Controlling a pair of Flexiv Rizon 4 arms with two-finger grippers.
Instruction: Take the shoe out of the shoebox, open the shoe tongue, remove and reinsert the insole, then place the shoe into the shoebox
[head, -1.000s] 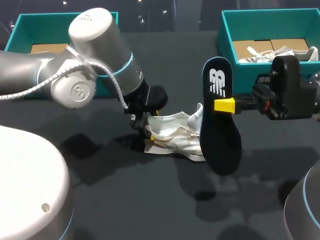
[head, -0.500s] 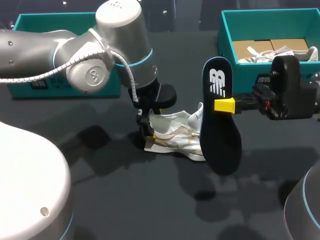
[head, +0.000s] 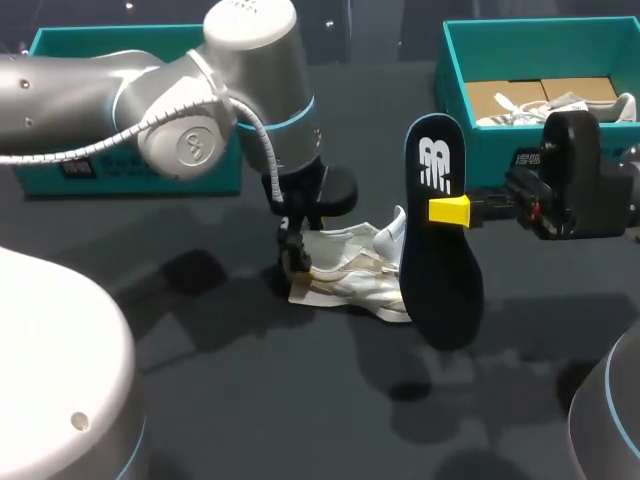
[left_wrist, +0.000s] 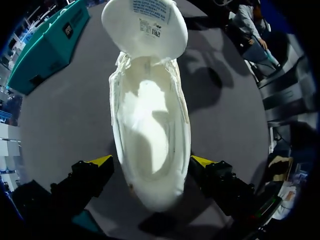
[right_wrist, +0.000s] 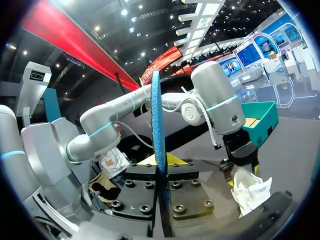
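A white shoe (head: 352, 275) lies on the dark table, its tongue (left_wrist: 145, 22) folded far back and the inside bare. My left gripper (head: 293, 258) stands over the heel. In the left wrist view this gripper (left_wrist: 151, 162) is open, with a yellow tip on either side of the shoe's (left_wrist: 150, 130) heel. The dark blue insole (head: 440, 240) hangs upright in the air to the right of the shoe, and my right gripper (head: 450, 210) is shut on it. In the right wrist view the insole (right_wrist: 159, 150) shows edge-on between that gripper's (right_wrist: 161, 162) closed fingers, with the shoe (right_wrist: 250, 187) beyond.
A teal shoebox (head: 456, 110) stands at the back right with another white shoe (head: 560, 105) and cardboard in it. A second teal box (head: 60, 45) sits at the back left. A white robot base (head: 50, 380) fills the near left corner.
My left gripper has turned a little and stayed open around the shoe's heel. The right arm and the insole have kept still.
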